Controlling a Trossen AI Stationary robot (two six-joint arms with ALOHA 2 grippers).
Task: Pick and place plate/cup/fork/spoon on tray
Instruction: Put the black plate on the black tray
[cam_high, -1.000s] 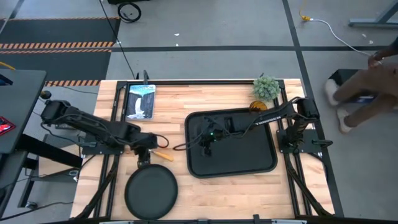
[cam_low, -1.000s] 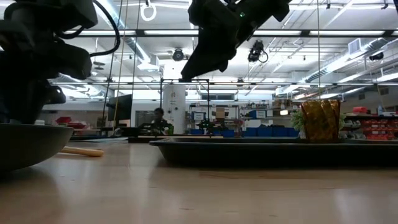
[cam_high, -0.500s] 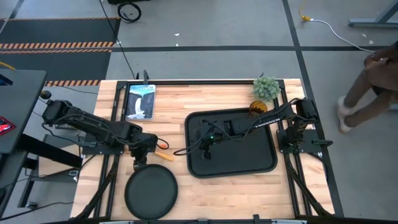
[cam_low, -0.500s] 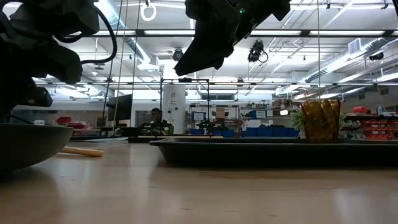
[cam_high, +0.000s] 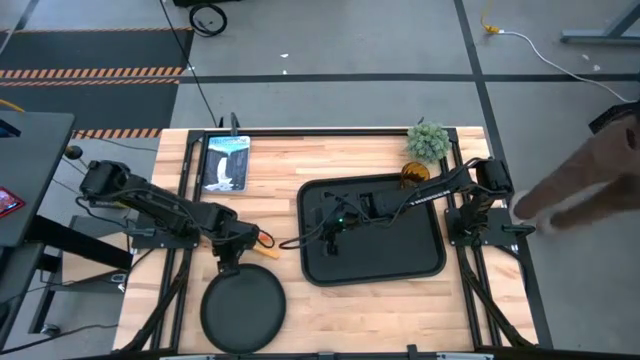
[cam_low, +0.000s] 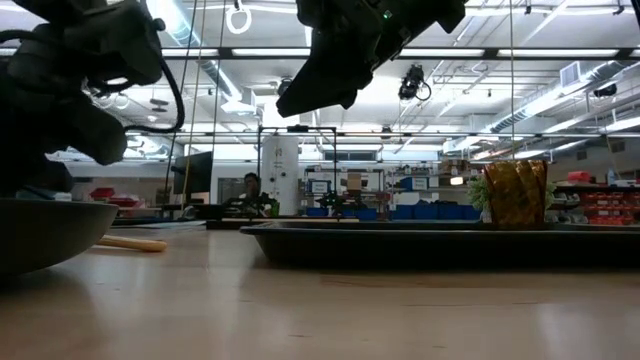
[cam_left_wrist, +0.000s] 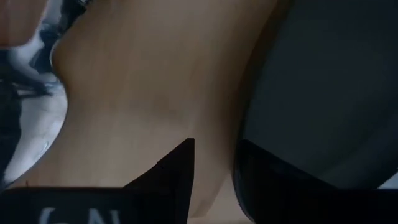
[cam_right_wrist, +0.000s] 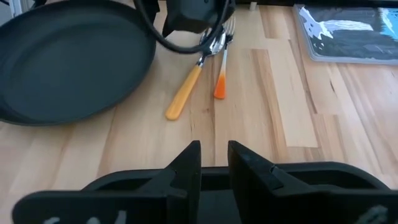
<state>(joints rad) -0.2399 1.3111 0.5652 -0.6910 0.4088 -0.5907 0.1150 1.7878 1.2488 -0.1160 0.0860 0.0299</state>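
Note:
The round black plate (cam_high: 243, 310) lies at the near left of the table. My left gripper (cam_high: 230, 262) stands open and points steeply down just above the plate's far rim (cam_left_wrist: 323, 93); bare wood shows between its fingers. The fork (cam_right_wrist: 219, 84) and the spoon (cam_right_wrist: 183, 93) lie side by side on the wood between plate and tray, right of that gripper. My right gripper (cam_high: 330, 240) hovers over the left part of the black tray (cam_high: 400, 260), narrowly open and holding nothing. The amber cup (cam_high: 415, 172) stands beside the tray's far right corner.
A small green plant (cam_high: 428, 140) stands at the far edge behind the cup. A flat picture panel (cam_high: 225, 160) lies at the far left. Bare wood lies near the front edge, right of the plate. A person moves on the floor beyond the table's right side.
My left gripper has sunk toward the plate's far rim and tipped more steeply downward, still open. My right gripper has kept its place over the tray. The person at the right has shifted about.

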